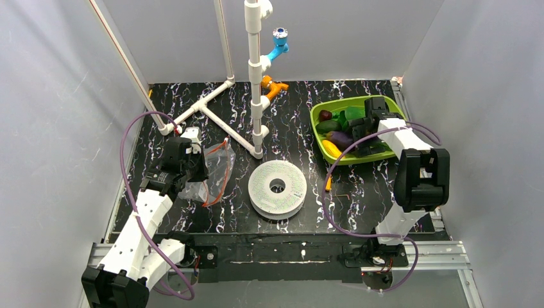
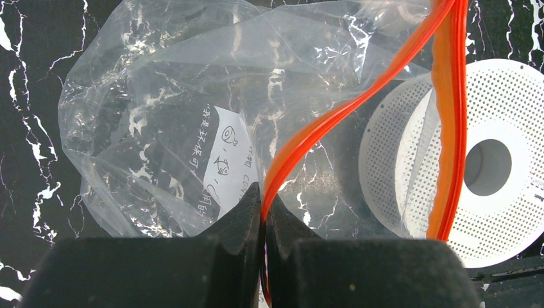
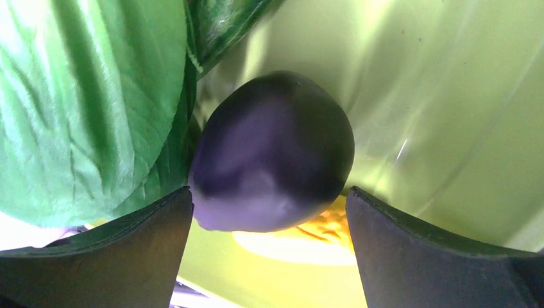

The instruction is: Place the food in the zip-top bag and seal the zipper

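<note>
We find the zip-top bag (image 1: 215, 168) lying crumpled at about 9 o'clock from the white perforated disc (image 1: 277, 187). No food is inside it. Its zipper (image 2: 333, 119) is unsealed, the two orange-red strips parted, and the left gripper (image 2: 263, 218) is clenched on one strip, holding the mouth up.

All the food we can see sits in the lime-green tray (image 1: 319, 122), at about 2 o'clock from the disc. There the right gripper (image 3: 269, 205) hangs released, its jaws spread to either side of the purple eggplant (image 3: 272, 151), not yet closed on it. So we judge that filling has barely begun, and sealing is left.

Bok choy (image 3: 90, 102) crowds the eggplant at 9 o'clock. The disc and a small screwdriver (image 1: 328, 183) lie between tray and bag.
</note>
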